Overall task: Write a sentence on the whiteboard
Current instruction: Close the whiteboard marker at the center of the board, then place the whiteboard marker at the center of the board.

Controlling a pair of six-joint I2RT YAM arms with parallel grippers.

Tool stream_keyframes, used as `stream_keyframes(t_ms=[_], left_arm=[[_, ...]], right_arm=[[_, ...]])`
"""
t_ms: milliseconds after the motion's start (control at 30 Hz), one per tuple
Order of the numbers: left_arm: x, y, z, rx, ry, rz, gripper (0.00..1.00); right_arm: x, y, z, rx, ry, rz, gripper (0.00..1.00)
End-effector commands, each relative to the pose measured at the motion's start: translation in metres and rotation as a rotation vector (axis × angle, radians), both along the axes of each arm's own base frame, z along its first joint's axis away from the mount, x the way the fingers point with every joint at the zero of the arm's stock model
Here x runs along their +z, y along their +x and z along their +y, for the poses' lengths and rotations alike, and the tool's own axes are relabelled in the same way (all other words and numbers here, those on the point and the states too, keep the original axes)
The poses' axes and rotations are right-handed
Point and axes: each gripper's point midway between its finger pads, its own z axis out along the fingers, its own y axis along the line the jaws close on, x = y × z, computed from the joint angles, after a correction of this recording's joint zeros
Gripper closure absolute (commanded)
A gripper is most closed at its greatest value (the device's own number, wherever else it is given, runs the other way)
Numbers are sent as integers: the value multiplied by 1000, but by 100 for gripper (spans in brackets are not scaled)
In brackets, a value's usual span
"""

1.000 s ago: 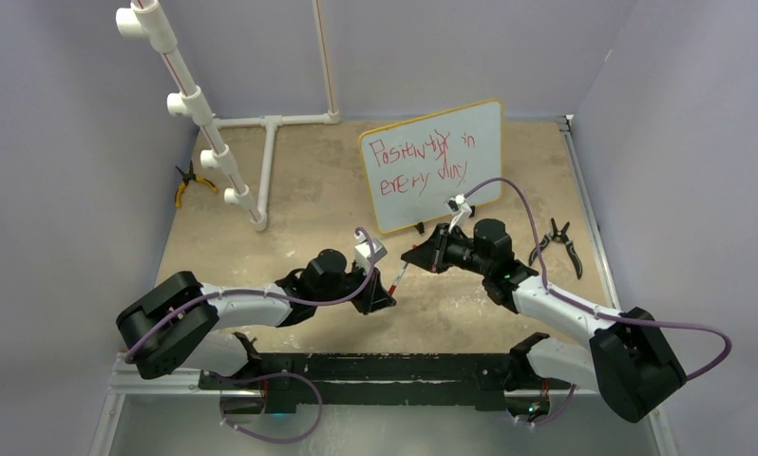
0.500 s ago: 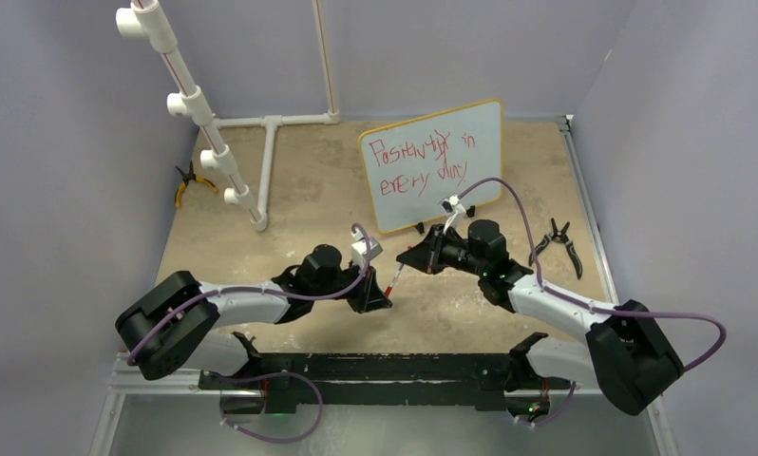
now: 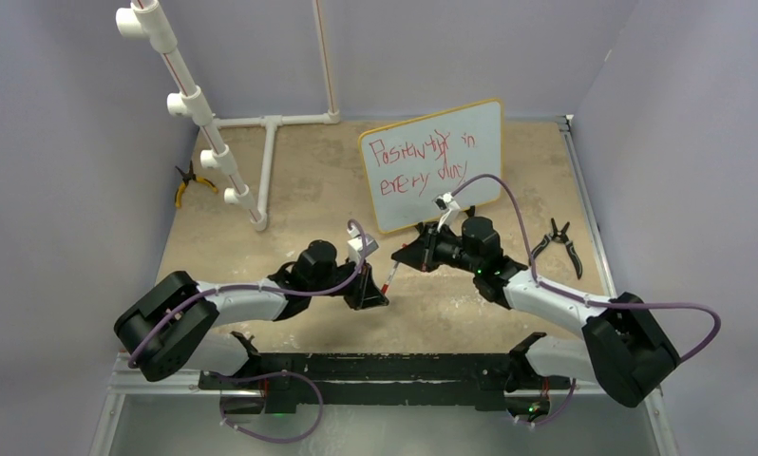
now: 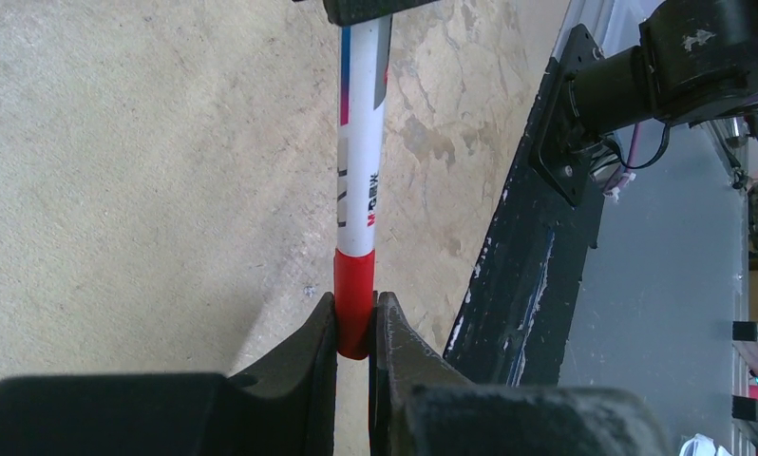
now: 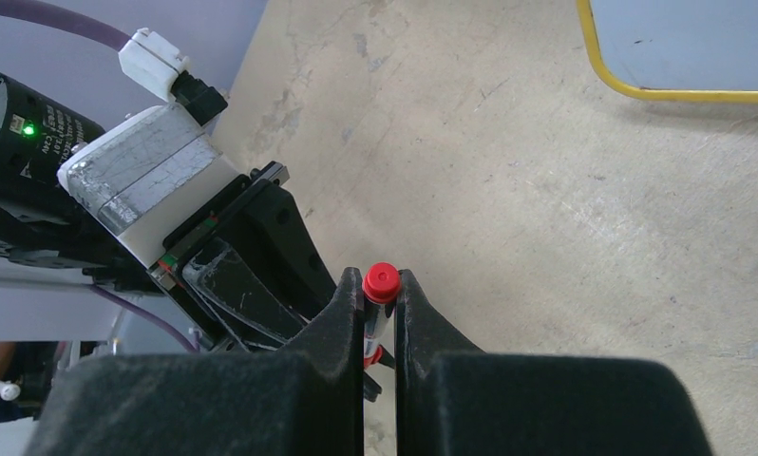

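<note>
Top external: marker, left gripper, right gripper slightly leftward (whiteboard as before)

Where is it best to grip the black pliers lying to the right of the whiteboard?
Probably the black pliers near their pivot, coming from straight above. They lie flat on the table, and the handles splay apart toward the near edge, so only the narrow middle should fit between the fingers.

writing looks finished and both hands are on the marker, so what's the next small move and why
Probably open the left hand and back off. The sentence is on the whiteboard, the red cap looks seated on the marker, and the right hand pinches its other end.
</note>
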Motion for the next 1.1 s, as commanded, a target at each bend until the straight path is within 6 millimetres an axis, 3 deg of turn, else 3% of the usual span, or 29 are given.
stream_keyframes(t_ms=[0,167,300,433,567,733,800,967,1067], left_arm=[[149,59,-21,102,-380,-414,100],[143,60,-20,93,-360,-398,100],[112,56,-14,102,-269,-326,100],[71,49,7,163,-153,-237,76],[48,41,31,246,-69,-182,54],[49,55,58,409,12,-181,35],[52,64,63,451,47,-169,31],[55,93,74,548,136,-92,30],[67,113,83,593,100,-29,30]], right_arm=[[-76,-80,-10,228,-199,262,100],[-75,-69,-12,161,-222,257,100],[-55,-41,-13,15,-211,204,100],[-35,-7,-17,-193,-168,196,100],[-26,12,-19,-300,-130,191,100],[-41,18,-27,-342,-188,182,98],[-46,21,-31,-357,-217,178,90],[-46,32,-44,-422,-270,136,39],[-38,43,-54,-461,-288,96,20]])
